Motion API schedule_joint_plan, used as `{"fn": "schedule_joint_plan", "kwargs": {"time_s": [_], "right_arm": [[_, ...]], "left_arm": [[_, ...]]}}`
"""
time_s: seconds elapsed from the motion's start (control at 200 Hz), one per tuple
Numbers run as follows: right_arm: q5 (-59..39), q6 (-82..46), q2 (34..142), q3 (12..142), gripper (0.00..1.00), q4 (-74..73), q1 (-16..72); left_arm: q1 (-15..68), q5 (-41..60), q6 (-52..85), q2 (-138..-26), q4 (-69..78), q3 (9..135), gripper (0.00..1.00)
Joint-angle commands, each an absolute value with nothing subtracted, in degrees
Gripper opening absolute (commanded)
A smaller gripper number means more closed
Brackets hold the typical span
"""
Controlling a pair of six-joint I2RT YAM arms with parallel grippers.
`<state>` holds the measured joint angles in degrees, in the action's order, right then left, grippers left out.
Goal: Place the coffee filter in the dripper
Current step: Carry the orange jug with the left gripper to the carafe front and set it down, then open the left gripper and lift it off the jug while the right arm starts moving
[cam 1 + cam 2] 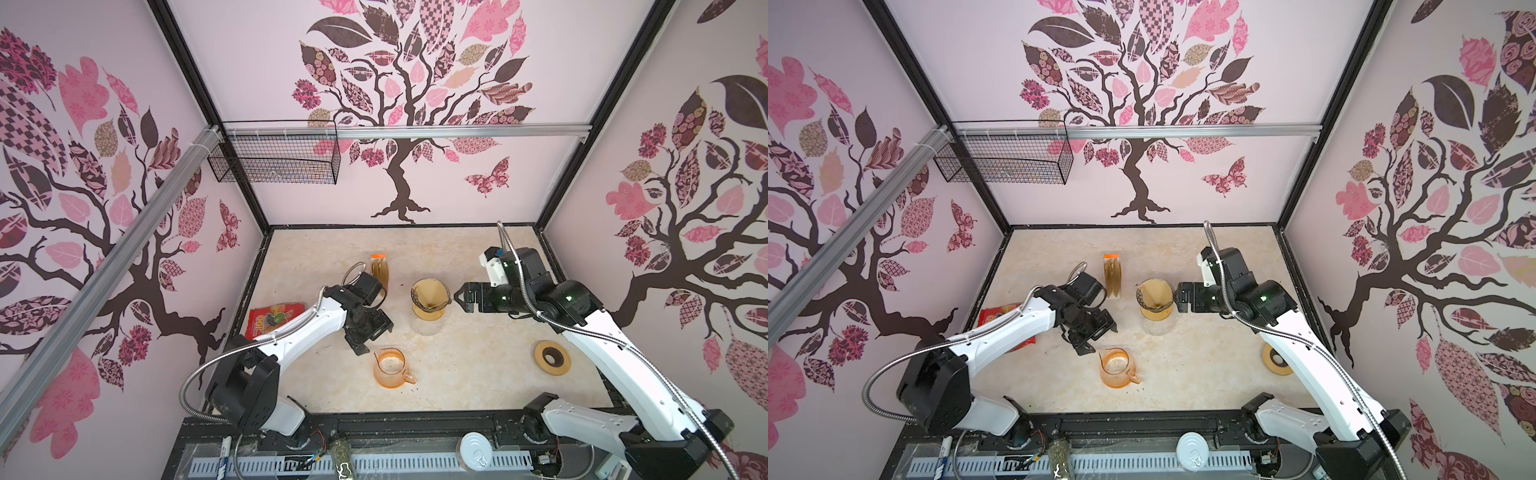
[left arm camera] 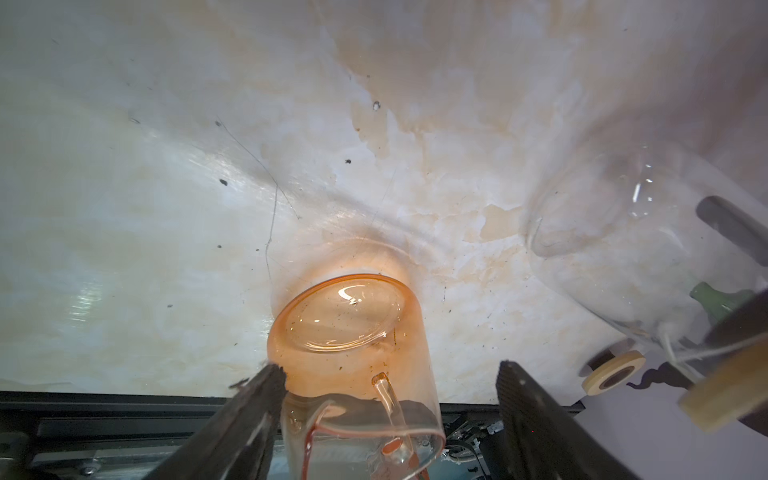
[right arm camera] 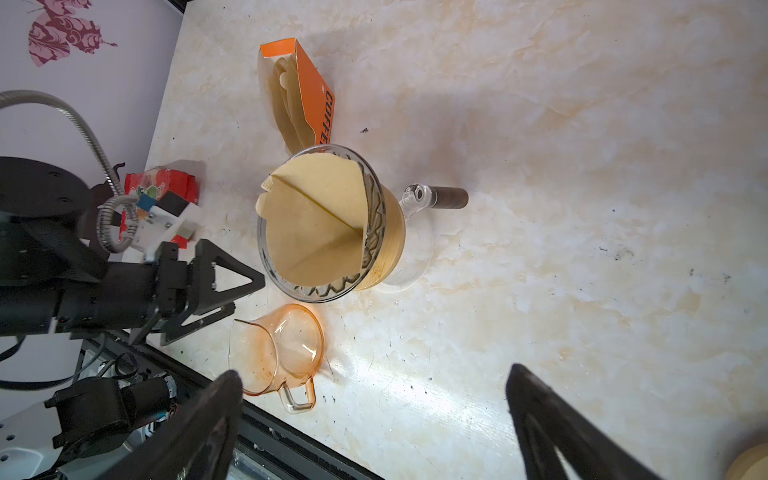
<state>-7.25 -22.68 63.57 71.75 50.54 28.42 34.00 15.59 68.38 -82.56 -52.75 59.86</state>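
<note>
Presently: coffee filter [image 3: 316,220], tan paper cone, lying inside the dripper [image 3: 324,291], one flap leaning on the glass wall; the dripper is seated on its clear carafe [image 3: 415,262]. Step: placement looks done, bar pressing the cone flush; the next move calls for a light touch or a clean retreat. Right gripper [image 1: 458,297]: jaws spread wide, empty, level, just beside the dripper rim. Left gripper [image 2: 390,368]: spread, empty, angled down over the orange pitcher [image 2: 353,332].

Only thing I can actually read: "COFFE" in black letters down the side of the orange cardboard filter box [image 3: 313,95]; the rest is hidden. The red snack packet [image 1: 266,320] has yellow lettering, too blurry for me.
</note>
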Motion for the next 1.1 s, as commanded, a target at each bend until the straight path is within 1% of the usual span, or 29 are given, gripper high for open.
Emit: {"fn": "schedule_joint_plan", "kwargs": {"time_s": [0.0, 0.095, 0.165, 0.295, 0.395, 0.59, 0.77, 1.095], "right_arm": [[-7.37, -21.8, 62.43, 73.63, 1.0, 51.35, 28.21], [-7.55, -21.95, 62.32, 73.34, 1.0, 51.45, 28.24], [-7.98, -22.06, 62.35, 73.3, 1.0, 51.42, 28.22], [-8.17, -22.15, 62.67, 73.36, 1.0, 51.25, 28.21], [-8.35, -22.33, 62.75, 73.22, 1.0, 51.15, 28.3], [-7.93, -22.48, 62.93, 73.2, 1.0, 51.1, 28.23], [-7.37, -22.32, 62.92, 73.17, 1.0, 51.43, 28.22], [-6.86, -22.76, 62.71, 73.46, 1.0, 52.15, 28.27]], "left_arm": [[33.55, 13.01, 61.57, -77.08, -57.22, 57.02, 0.8], [33.48, 12.26, 55.59, -73.23, -58.72, 54.65, 0.76], [33.48, 12.36, 50.93, -71.32, -59.59, 53.34, 0.66], [34.15, 10.46, 43.58, -70.18, -64.68, 53.24, 0.58], [35.81, 10.97, 40.8, -70.61, -65.31, 52.42, 0.51], [41.11, 12.09, 39.42, -75.92, -63.5, 51.77, 0.39], [43.05, 13.63, 40.27, -78.0, -59.2, 50.89, 0.37], [44.03, 15.73, 42.67, -80.72, -53.1, 51.31, 0.36]]}}
